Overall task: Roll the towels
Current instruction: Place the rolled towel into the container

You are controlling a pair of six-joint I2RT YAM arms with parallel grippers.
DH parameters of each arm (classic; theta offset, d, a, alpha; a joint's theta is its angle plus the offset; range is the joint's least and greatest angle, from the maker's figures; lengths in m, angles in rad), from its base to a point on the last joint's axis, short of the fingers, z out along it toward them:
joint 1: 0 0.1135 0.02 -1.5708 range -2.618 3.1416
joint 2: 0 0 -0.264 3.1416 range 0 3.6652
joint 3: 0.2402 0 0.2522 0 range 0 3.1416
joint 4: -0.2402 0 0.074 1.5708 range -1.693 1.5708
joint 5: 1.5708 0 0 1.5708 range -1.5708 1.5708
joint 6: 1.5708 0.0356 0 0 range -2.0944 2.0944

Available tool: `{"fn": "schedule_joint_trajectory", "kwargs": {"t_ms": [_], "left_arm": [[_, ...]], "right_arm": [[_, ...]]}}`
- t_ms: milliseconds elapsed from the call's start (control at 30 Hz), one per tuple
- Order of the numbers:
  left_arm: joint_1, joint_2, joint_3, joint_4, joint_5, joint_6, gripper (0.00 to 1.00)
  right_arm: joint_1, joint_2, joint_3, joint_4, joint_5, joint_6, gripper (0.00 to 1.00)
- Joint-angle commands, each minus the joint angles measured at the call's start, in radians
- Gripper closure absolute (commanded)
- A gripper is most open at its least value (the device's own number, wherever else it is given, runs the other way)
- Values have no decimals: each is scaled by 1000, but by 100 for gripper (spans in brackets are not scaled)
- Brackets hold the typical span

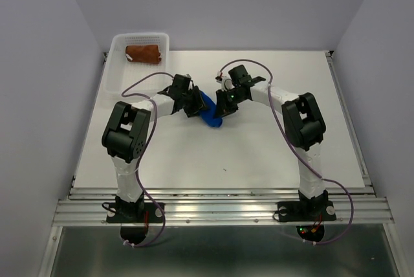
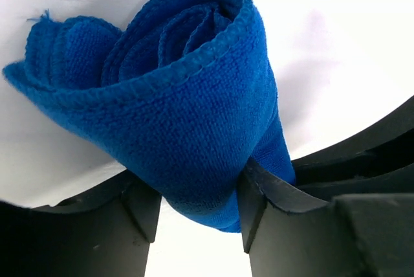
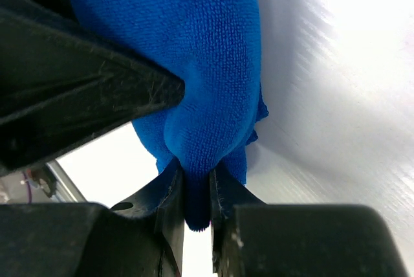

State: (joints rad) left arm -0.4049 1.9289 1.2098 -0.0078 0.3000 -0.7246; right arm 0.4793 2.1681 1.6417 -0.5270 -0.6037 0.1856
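Left hand (image 2: 197, 193), right hand (image 3: 194, 186) both pinching rolled blue towel (image 2: 187, 109).

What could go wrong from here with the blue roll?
1. Right jaws pinch only a thin fold of the blue towel; it might slip out, or a pull could unwind the roll.
2. Left jaws clamp the roll near one end; the free end's layers look loosely coiled and may open on release.
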Motion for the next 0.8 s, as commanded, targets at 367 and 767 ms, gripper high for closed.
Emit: {"fn": "schedule_joint_trajectory", "kwargs": {"t_ms": [367,767], "left_arm": [[27,-108,-2,182,-36,13,100],[216,-228,28,388,93,31,100]], "right_arm": [[10,-318,-91,21,224,-83,28],[1,-613,-289,232,573,37,10]]}}
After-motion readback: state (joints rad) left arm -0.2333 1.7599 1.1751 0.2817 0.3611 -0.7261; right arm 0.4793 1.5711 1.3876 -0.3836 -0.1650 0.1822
